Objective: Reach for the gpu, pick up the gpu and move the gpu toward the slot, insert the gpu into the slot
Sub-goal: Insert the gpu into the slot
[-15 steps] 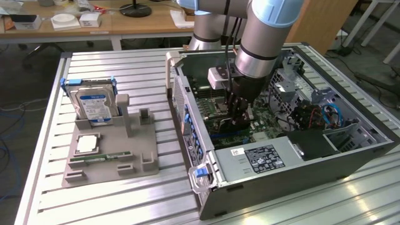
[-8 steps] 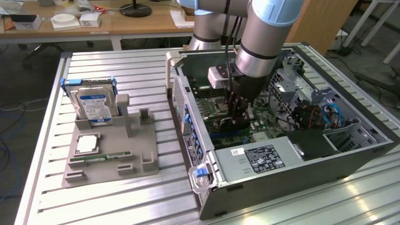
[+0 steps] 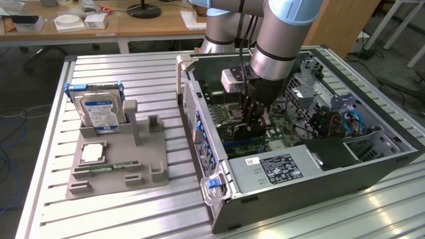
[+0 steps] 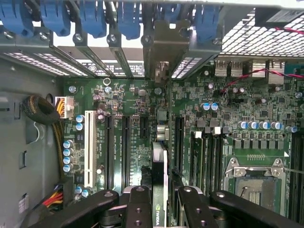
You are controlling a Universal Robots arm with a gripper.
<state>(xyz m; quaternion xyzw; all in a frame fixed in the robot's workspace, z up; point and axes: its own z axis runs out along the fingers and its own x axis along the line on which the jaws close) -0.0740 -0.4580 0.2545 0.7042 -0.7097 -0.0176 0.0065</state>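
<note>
gripping the gpu [image 4: 159, 187] edge-on, the end effector [image 4: 160, 202] has its fingers [image 4: 137, 209] closed against both faces, holding the card upright over the motherboard [image 4: 128, 109] inside the open computer case [image 3: 279, 186].

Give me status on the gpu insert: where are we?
Done: the gpu is picked up and carried inside the computer case. In hand: the gripper holds the card edge-on, jaws clamped either side, above the motherboard, its bracket end toward the rear slot covers. Left: seating. I cannot tell if the card's edge has entered the slot.
</note>
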